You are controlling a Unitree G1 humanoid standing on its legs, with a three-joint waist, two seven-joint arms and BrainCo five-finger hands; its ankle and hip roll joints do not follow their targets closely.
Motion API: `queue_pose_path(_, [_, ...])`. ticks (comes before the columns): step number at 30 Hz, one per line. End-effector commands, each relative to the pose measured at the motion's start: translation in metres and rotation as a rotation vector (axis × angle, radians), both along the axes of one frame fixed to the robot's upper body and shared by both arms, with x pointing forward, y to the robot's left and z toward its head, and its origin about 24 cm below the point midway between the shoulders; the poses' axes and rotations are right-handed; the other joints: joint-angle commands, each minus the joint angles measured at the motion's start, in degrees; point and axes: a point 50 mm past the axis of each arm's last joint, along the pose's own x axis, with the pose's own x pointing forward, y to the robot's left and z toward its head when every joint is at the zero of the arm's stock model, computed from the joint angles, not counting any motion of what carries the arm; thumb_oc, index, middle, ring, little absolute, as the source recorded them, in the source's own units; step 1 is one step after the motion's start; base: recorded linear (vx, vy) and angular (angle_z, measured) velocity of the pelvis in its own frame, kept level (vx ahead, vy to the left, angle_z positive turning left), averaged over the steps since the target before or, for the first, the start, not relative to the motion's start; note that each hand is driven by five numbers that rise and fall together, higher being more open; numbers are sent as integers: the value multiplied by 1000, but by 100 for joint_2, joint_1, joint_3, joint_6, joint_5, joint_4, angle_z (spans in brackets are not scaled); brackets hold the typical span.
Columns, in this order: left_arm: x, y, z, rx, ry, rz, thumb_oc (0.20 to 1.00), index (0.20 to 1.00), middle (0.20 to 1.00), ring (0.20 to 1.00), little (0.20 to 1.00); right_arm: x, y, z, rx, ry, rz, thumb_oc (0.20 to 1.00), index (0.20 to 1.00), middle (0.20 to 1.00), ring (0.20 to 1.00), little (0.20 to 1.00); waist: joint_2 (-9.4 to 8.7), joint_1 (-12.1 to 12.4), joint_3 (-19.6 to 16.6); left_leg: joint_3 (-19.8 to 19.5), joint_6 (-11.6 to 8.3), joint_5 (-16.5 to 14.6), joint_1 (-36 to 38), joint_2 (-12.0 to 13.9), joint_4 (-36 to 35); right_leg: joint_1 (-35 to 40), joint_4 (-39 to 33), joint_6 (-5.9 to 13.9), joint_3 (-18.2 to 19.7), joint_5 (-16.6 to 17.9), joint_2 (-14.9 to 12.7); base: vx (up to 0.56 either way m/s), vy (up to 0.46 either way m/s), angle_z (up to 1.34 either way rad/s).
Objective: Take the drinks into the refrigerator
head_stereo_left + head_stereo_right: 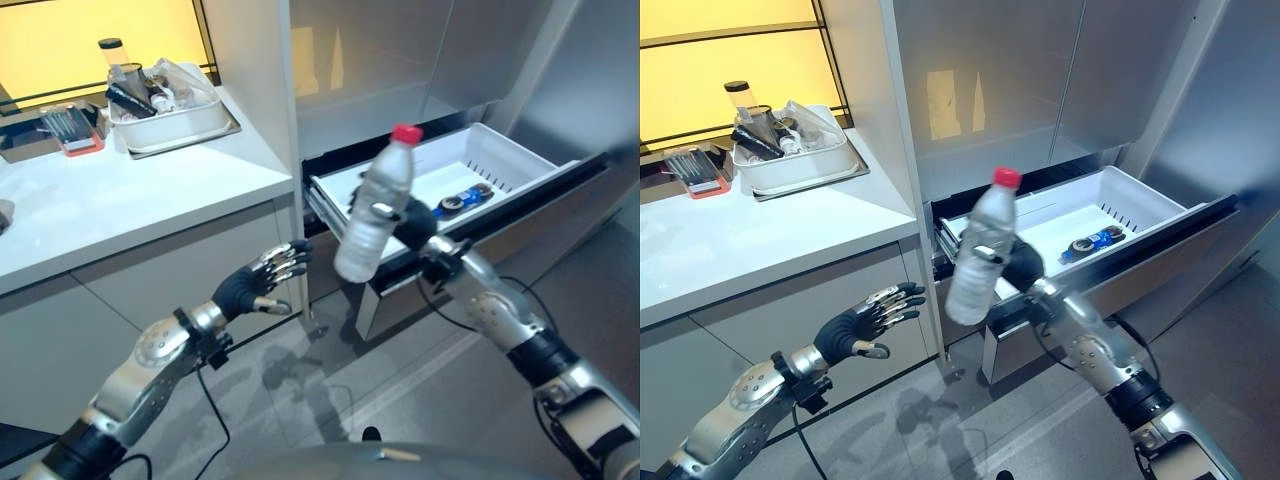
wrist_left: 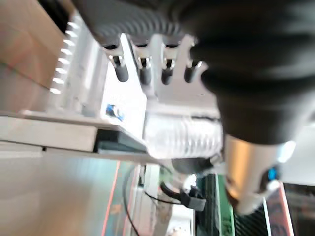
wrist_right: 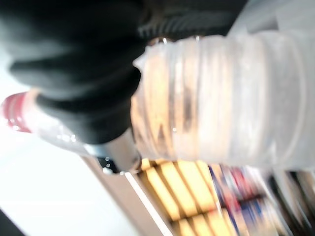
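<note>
Fingers of the right hand [image 1: 1018, 268] curl round a clear bottle [image 1: 980, 250] with a red cap, held tilted in front of the pulled-out white refrigerator drawer [image 1: 500, 165]; a blue item lies inside. Left hand [image 1: 250, 285] is held out level, fingers fully spread, below the white worktop [image 1: 120, 205] bearing a tub [image 1: 175, 120] of utensils. No print is legible.

Open fridge drawer [image 1: 520, 165] right of the counter [image 1: 120, 205], a small item [image 1: 462, 200] lying in it. Bottle [image 1: 375, 205] in right hand [image 1: 412, 222], before the drawer's front left corner. Left hand [image 1: 262, 280] lower left, before the counter's cabinet front; tray [image 1: 170, 125] on the counter behind.
</note>
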Motion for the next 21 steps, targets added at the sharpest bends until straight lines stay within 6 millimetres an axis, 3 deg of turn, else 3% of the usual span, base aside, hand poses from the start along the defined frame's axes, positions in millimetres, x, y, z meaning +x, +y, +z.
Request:
queue_pose_path(1, [3,6,18,-43,-68,4,1000,1000,1000,1000,1000,16,-29,89,48,-368,-163,200,200,200,200,200,-193,-27,36,-287,278,-533,-51,-225,355,424,555,300,-269,-1059,-145,0,0,0])
queue_pose_path(2, [3,6,18,-43,-68,4,1000,1000,1000,1000,1000,16,-29,89,48,-369,-163,200,200,200,200,200,-191,-28,38,-287,278,-533,-51,-225,356,424,556,300,-268,-1059,-145,0,0,0])
queue_pose_path(4, [0,13,15,-41,-46,31,1000,1000,1000,1000,1000,22,-55,109,-38,-410,-275,200,200,200,200,200,-212,16,83,-311,267,-521,-93,-224,365,386,554,311,-279,-1051,-143,-5,-1,2])
queue_pose_path(9, [0,19,15,-51,-45,65,1000,1000,1000,1000,1000,28,-82,136,-154,-451,-411,200,200,200,200,200,-240,72,209,-342,249,-490,-207,-237,410,290,576,314,-299,-1040,-136,-35,-5,5])
queue_pose_path(10, [1,22,21,-64,-79,82,1000,1000,1000,1000,1000,28,-91,157,-215,-498,-467,200,200,200,200,200,-263,113,294,-365,243,-471,-291,-247,439,218,595,316,-305,-1036,-135,-47,-8,0])
queue_pose_path(12, [1,23,20,-82,-80,95,1000,1000,1000,1000,1000,29,-98,162,-216,-500,-505,200,200,200,200,200,-266,131,341,-377,238,-463,-364,-258,471,159,615,317,-321,-1029,-143,-55,-9,1])
queue_pose_path(17, [5,33,27,-115,-159,190,1000,1000,1000,1000,1000,19,-112,197,-348,-587,-585,200,200,200,200,200,-276,243,664,-444,217,-374,-790,-269,634,-242,799,295,-347,-1028,-158,-78,-29,7])
queue_pose_path(21, [6,36,32,-130,-195,212,1000,1000,1000,1000,1000,16,-117,205,-430,-601,-614,200,200,200,200,200,-251,279,845,-492,199,-303,-1008,-274,676,-504,930,284,-378,-1036,-164,-44,-29,12])
